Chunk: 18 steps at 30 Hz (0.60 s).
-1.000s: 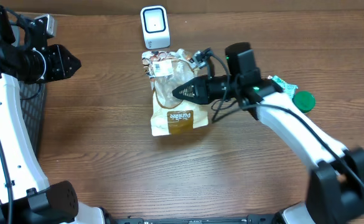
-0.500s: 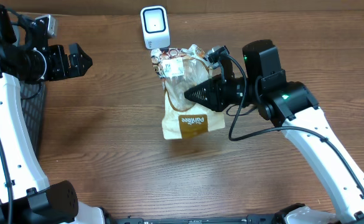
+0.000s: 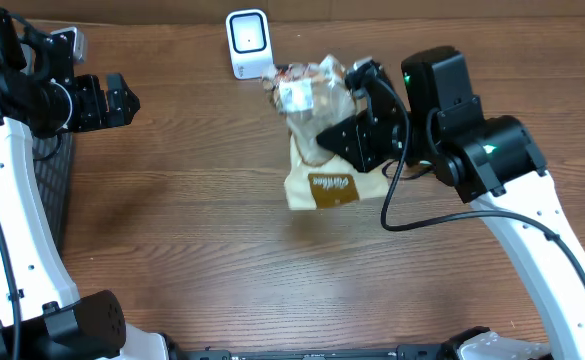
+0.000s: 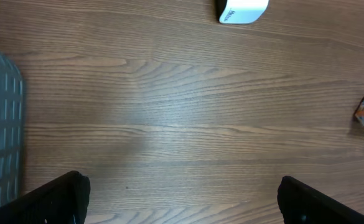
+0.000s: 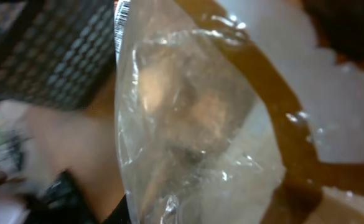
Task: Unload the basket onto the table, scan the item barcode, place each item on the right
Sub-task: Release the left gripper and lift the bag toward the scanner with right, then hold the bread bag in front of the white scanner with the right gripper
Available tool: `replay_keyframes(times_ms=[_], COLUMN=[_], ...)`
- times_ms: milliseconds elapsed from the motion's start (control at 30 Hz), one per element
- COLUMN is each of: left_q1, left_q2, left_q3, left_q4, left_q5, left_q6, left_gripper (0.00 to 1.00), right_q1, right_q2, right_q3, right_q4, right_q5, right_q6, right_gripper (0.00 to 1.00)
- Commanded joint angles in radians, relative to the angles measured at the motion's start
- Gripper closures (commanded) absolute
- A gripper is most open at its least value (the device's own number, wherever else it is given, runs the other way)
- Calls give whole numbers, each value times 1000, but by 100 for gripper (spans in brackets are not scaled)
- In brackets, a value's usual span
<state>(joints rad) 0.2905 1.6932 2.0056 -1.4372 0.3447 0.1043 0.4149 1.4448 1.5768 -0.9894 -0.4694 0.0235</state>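
step: right arm is bringing the snack bag (image 3: 332, 185) to the scanner (image 3: 247, 42); my read is that it is mid-presentation and the scan is not yet done
bag location: hanging off the table just right of the scanner, crumpled top end nearest it, tan printed end pointing away from it
right gripper (image 3: 330, 140): is pinching nearly closed on the bag's clear middle; the wrist view is filling with crinkled film, so the fingers are not readable there
left gripper (image 3: 122, 97): is standing spread wide, holding nothing, well left of the scanner and above bare wood
label: a white patch (image 3: 294, 94) on the top end is facing up, the side nearest the scanner; cannot tell whether it is the barcode
doing it well: should be rolling the wrist so the code is squarely facing the scanner's window, flat and near it without touching, then pausing
film: crinkles and glare are probably spoiling reads, so the printed area should be hanging taut
risk: the bag is dangling from one pinch, so fast swings could be making it twist, slip, or knock the scanner
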Motion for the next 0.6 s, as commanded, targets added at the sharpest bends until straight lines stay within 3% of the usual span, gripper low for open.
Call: replay_keyframes(times_ms=[0,100,233,400,567], left_q1=[5,5,5,5,5], left_q2=[3,3,3,3,3], left_q3=[4,4,4,4,4], left_q4=[-2,-2,-2,-2,-2], left_q5=[-15,-15,-15,-15,-15], left_q6=[4,4,4,4,4], left_gripper=[0,0,0,0,0], right_q1=[38,82,143,180,180], right_q2=[32,103,208,388,544], right_q3=[107,173,179,179,179], right_q4=[6,50,239,531,776], right_q5=[285,506,823,1047,1075], right_q6=[-3,-34,-140,-449,-794], right_gripper=[95,96,96,96,93])
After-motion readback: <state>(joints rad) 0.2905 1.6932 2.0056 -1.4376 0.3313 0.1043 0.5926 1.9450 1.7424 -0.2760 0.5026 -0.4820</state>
